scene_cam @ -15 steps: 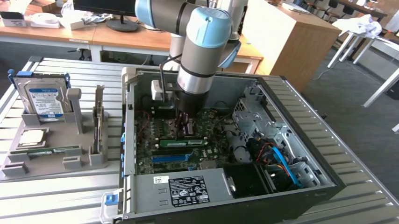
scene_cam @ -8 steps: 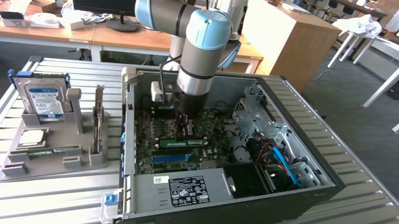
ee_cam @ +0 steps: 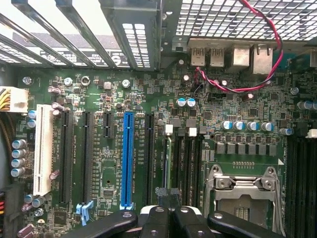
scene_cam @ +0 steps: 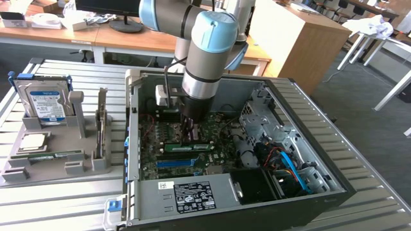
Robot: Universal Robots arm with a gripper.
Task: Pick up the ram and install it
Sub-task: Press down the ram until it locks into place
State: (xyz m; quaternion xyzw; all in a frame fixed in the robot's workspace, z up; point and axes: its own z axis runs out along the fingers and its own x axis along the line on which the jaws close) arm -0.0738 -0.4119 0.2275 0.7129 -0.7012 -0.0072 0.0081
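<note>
- Gripper: inside the open computer case, centre of the exterior view, low over the motherboard. Fingers drawn fully together; nothing is visibly held between them.
- Ram: a slim green stick lying along the memory slots, just below the gripper in the exterior view. Whether it is fully seated cannot be told.
- Another stick lies in the grey holder tray, lower left of the exterior view.
- Handling, judged: light, stiff, thin and fragile; chips and edge contacts should be avoided. Best held across the flat faces at mid-length, kept square to the slot.
</note>
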